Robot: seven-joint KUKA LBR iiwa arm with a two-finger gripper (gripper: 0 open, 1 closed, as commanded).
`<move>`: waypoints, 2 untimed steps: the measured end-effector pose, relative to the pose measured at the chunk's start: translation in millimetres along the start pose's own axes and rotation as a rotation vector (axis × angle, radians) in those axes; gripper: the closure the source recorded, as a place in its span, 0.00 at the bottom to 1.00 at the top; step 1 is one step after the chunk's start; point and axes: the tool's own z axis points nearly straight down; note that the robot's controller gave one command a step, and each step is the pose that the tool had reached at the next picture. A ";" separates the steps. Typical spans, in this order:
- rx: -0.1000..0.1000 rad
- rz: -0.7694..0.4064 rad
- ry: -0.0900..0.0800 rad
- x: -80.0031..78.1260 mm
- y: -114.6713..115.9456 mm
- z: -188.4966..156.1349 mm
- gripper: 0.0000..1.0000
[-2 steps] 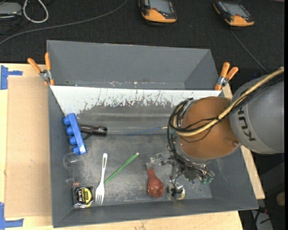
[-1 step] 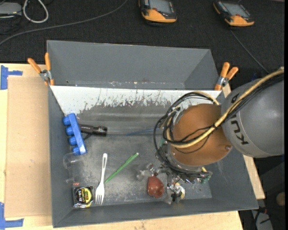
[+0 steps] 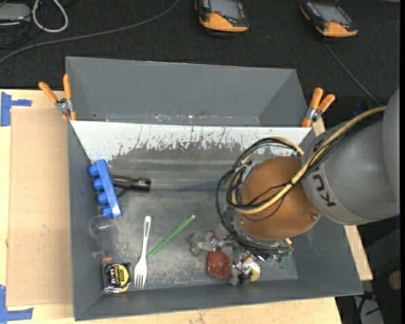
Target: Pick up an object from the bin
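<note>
Where the arm reaches in from the right, its orange cover [image 3: 277,201] and looped black cables [image 3: 233,181] hang low over the near right part of the bin [image 3: 182,93]. The pincer [image 3: 236,267] sits below them, down at the bin's floor. Whether the pincer is spread or pressed together I cannot tell, since the cover and wrist hide most of it. A red-brown rounded lump [image 3: 218,265] lies on the floor on the pincer's side toward the view's left, touching it or just beside it; I cannot tell if it is pinched. A small greyish piece [image 3: 204,244] lies just beyond the lump. Farther toward the view's left, a green stick [image 3: 170,235] lies aslant. Next comes a white fork [image 3: 143,252] with its tines toward the near wall, and a yellow-and-black tape measure [image 3: 117,277] lies in the near left corner. A blue block [image 3: 104,189] lies along the left wall, with a black pen-like thing [image 3: 131,183] beside it.
</note>
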 end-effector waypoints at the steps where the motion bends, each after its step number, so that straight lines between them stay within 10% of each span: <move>1: -0.012 -0.334 0.006 -1.3 -17.8 -0.1 1.00; 2: -0.012 -0.334 0.006 -1.3 -17.8 -0.1 1.00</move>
